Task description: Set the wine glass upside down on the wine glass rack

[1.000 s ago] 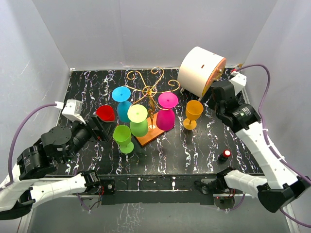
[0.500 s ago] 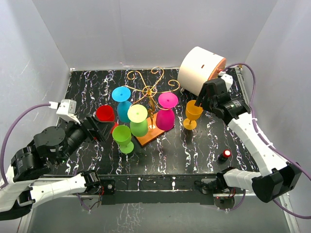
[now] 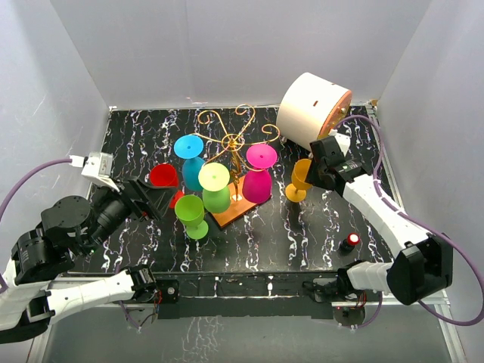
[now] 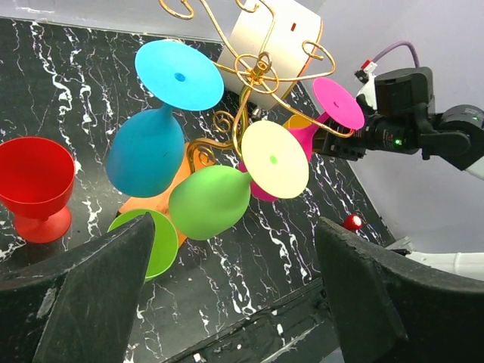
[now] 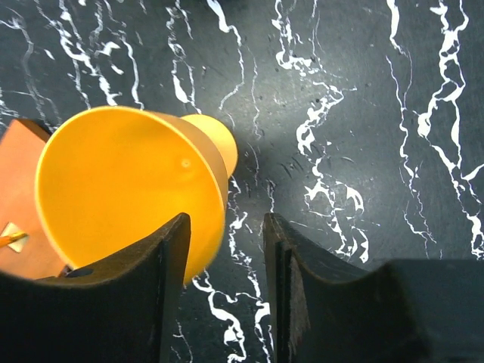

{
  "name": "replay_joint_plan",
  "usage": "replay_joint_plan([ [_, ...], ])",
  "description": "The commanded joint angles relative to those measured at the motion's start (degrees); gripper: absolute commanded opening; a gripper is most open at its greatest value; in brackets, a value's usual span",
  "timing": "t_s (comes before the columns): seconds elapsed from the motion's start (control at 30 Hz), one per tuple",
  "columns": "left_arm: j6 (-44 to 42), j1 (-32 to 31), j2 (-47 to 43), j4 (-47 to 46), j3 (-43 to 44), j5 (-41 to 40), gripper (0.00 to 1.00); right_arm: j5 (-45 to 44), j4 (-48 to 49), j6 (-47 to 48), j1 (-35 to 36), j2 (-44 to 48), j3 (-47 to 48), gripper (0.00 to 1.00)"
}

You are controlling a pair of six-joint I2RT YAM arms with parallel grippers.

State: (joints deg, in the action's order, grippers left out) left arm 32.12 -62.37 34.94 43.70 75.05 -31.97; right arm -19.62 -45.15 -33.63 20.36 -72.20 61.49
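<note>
An orange wine glass (image 3: 300,178) stands upright on the black marbled table (image 3: 302,227), right of the wine glass rack (image 3: 231,140), a gold scroll stand on an orange wooden base (image 3: 236,212). My right gripper (image 3: 312,172) comes down over the orange wine glass (image 5: 121,197). In the right wrist view the right gripper (image 5: 227,227) is open, with one finger (image 5: 162,287) inside the bowl and the other finger (image 5: 291,287) outside, a gap left beside the rim. My left gripper (image 4: 234,227) is wide open and holds nothing, near the red glass (image 3: 163,177).
Blue (image 3: 189,147), yellow-green (image 3: 214,178) and magenta (image 3: 261,156) glasses hang upside down on the rack. A green glass (image 3: 190,215) stands upright in front of it. A large white cylinder (image 3: 310,106) lies at the back right. A red button (image 3: 352,240) sits near the front right.
My right arm has swung in from the right onto the orange glass, and its jaws have narrowed around the rim. The left arm has drifted slightly left.
</note>
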Motion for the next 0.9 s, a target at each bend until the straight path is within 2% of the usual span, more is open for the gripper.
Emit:
replay_joint_plan([
  [0.0,-1.1,-0.1,0.2,-1.4,0.8,0.8,0.85,0.0,6.6,1.1,-0.8,-0.5,-1.0,0.36],
  [0.1,-1.5,-0.2,0.5,-2.1,1.2,1.2,0.85,-0.4,7.6,1.1,-0.8,-1.3,-0.9,0.28],
  [0.33,-2.3,-0.1,1.6,-3.4,1.9,2.2,0.85,-2.7,6.7,1.6,-0.9,0.1,0.4,0.0],
  [0.57,-5.0,-0.1,3.1,-7.4,3.7,6.0,0.85,-5.2,3.5,0.4,-0.9,5.8,1.7,0.0],
  [0.87,-9.5,-0.1,9.6,-17.6,9.1,21.5,0.9,-10.2,0.0,-1.5,-0.8,17.0,5.7,0.0],
])
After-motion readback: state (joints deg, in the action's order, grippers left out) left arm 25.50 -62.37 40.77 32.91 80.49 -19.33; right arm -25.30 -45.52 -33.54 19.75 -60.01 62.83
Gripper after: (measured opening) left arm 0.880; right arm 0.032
